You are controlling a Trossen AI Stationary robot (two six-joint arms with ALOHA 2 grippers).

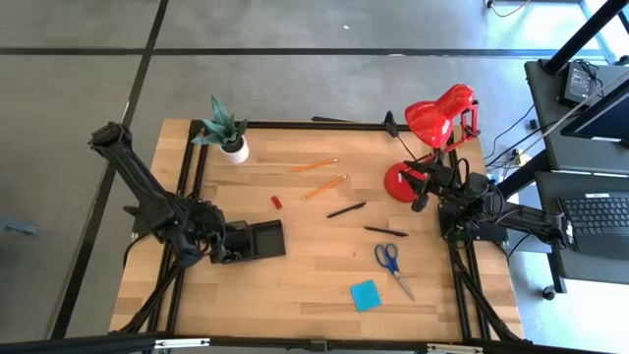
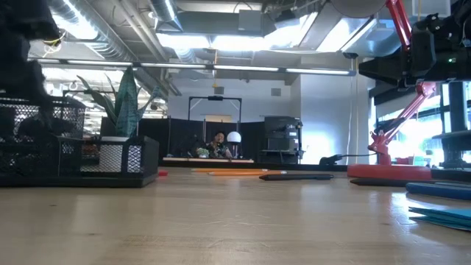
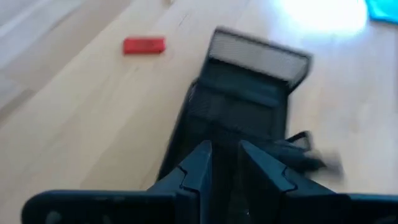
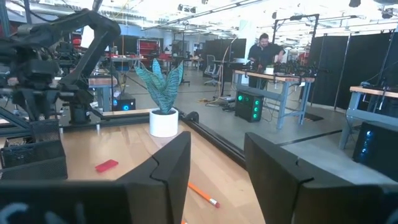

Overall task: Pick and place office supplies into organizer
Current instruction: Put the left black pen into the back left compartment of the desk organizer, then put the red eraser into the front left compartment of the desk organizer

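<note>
The left gripper sits at the organizer, right over its near end. From the left wrist view its jaws stand a little apart, with only a narrow gap between the fingers; whether anything is caught in that gap I cannot tell. The organizer, a black mesh tray, lies on the table toward its left side, straight ahead of those fingers.

The right gripper hangs off at the right edge of the table, beside the lamp, jaws partly open and holding nothing.

The rest of the supplies lie loose on the wood. A small red piece is just beyond the organizer. Two orange pencils lie near the middle back, the second pencil a little nearer. Two black pens follow to the right: one pen and another pen. Blue-handled scissors lie toward the front right, and a blue pad is near the front edge. A plant in a white pot stands at the back left.
</note>
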